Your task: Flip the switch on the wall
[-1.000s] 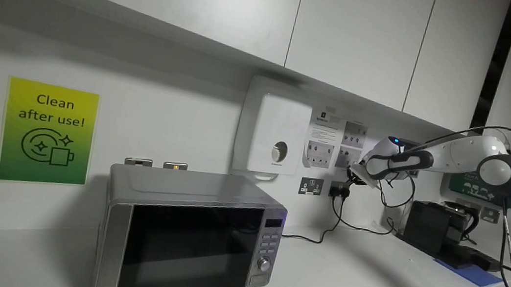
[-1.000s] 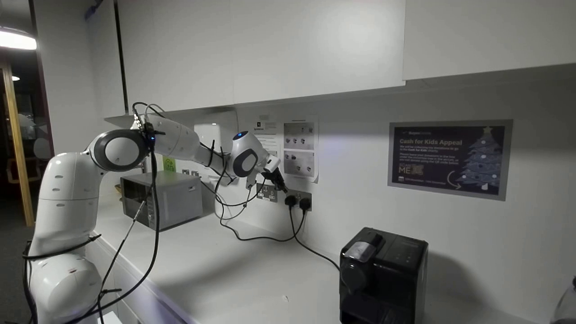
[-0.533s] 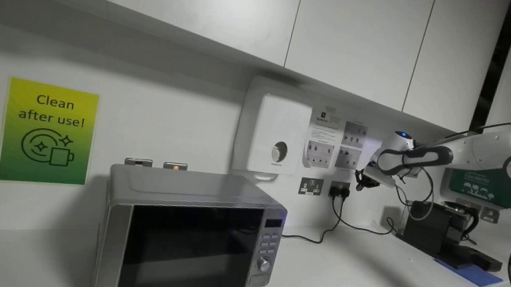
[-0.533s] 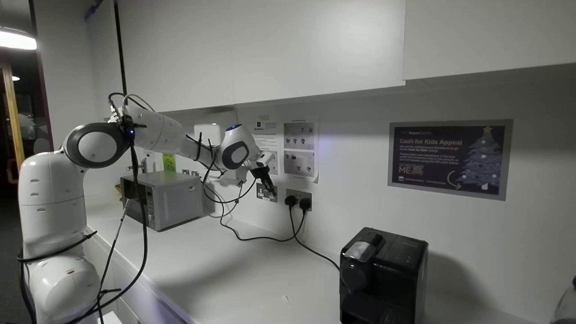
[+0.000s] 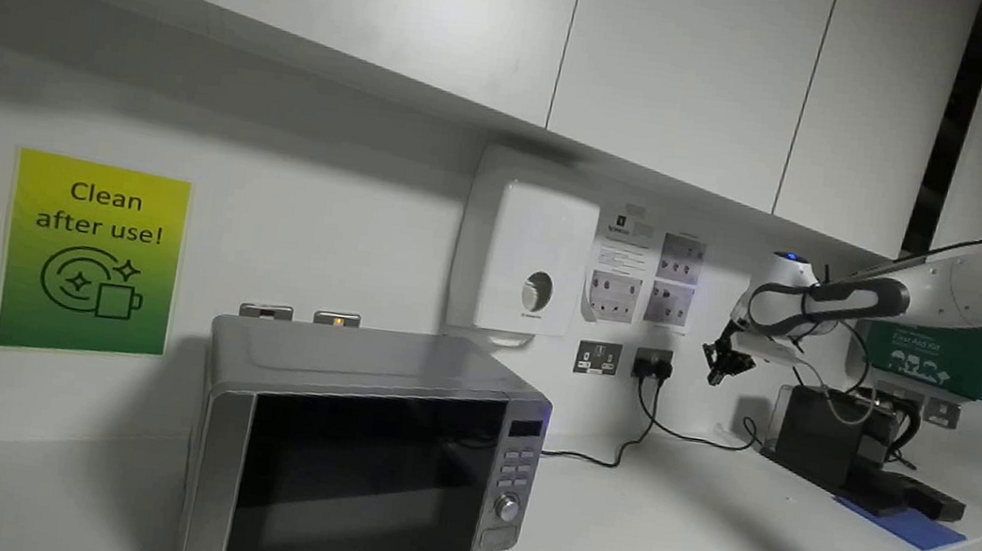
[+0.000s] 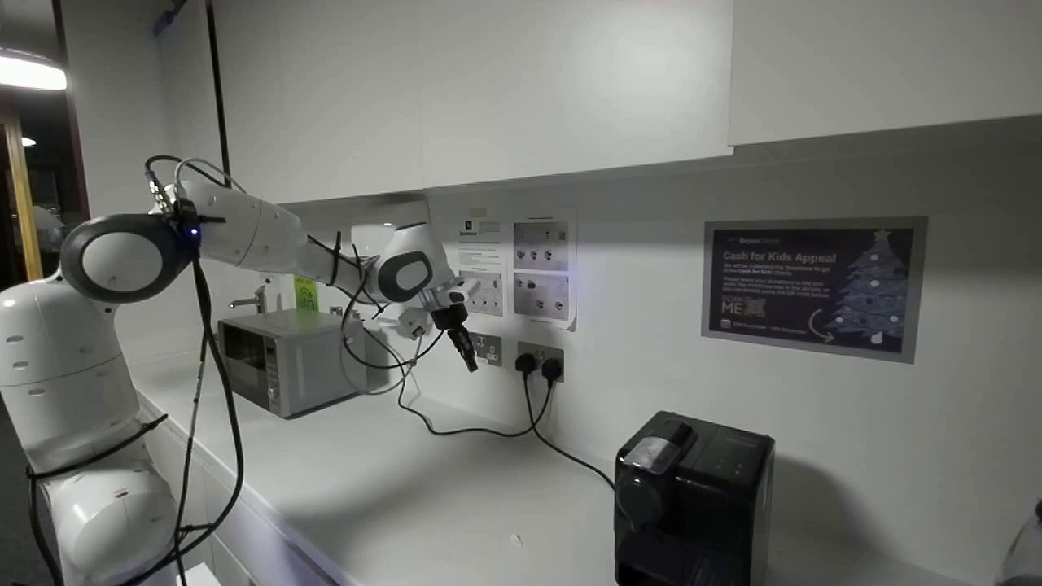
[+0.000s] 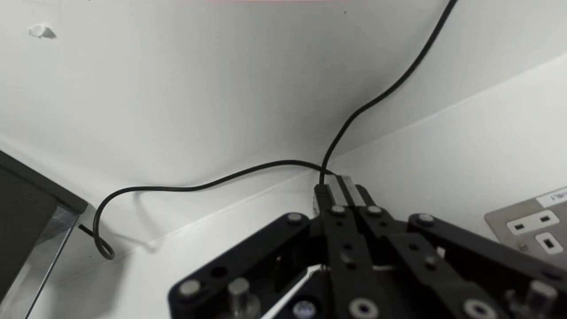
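A grey wall socket plate (image 6: 540, 355) holds two black plugs; it also shows in an exterior view (image 5: 653, 354). A second grey socket plate (image 5: 598, 358) with white sockets is beside it on the wall. It is partly behind my gripper in an exterior view (image 6: 490, 348) and shows in the wrist view (image 7: 522, 226) at the right edge. The switch positions are too small to read. My gripper (image 7: 340, 191) is shut with nothing between its fingers. It points down, apart from the wall, above the counter, as both exterior views show (image 5: 717, 377) (image 6: 472, 366).
A microwave (image 5: 369, 478) and a black coffee machine (image 6: 692, 496) stand on the white counter (image 6: 456, 513). Black cables (image 7: 248, 170) run along the wall. Cupboards (image 5: 687, 83) hang overhead. A white dispenser (image 5: 526, 242) and a green first aid kit (image 5: 936, 353) are on the wall.
My gripper has moved away from the plugged socket plate, back from the wall and down. The arm has drawn back toward its base. The plugs and plates have not moved.
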`<state>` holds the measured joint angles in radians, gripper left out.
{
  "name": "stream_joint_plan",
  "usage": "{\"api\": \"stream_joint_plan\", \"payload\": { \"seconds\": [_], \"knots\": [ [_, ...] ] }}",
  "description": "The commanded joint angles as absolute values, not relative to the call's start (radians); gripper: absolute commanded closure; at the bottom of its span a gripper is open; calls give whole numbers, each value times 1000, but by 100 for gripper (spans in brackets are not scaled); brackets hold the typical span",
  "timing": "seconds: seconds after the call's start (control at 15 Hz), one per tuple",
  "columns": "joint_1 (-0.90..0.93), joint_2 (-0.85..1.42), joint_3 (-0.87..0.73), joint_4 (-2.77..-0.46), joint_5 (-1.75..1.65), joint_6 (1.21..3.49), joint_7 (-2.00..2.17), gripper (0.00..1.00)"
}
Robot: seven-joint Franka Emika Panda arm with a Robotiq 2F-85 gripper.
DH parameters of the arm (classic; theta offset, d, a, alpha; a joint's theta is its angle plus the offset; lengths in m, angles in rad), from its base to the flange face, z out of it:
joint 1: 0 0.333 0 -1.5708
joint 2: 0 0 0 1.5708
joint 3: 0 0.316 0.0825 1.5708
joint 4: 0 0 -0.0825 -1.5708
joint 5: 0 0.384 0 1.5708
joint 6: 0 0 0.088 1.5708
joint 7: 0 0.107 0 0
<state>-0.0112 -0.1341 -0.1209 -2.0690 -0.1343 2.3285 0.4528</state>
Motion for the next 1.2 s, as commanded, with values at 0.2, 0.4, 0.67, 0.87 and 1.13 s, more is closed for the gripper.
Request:
{"api": "stream_joint_plan", "payload": {
  "seconds": [0.2,0.4,0.67,0.87,1.13],
  "knots": [
    [-53,-279,-87,-2212,-124,2269,264,100],
    [-53,-314,-89,-2251,-113,2280,200,100],
    [-54,-344,-91,-2280,-107,2283,158,100],
    [-56,-355,-90,-2290,-104,2291,151,100],
    [-62,-318,-78,-2260,-112,2284,185,84]
  ]
}}
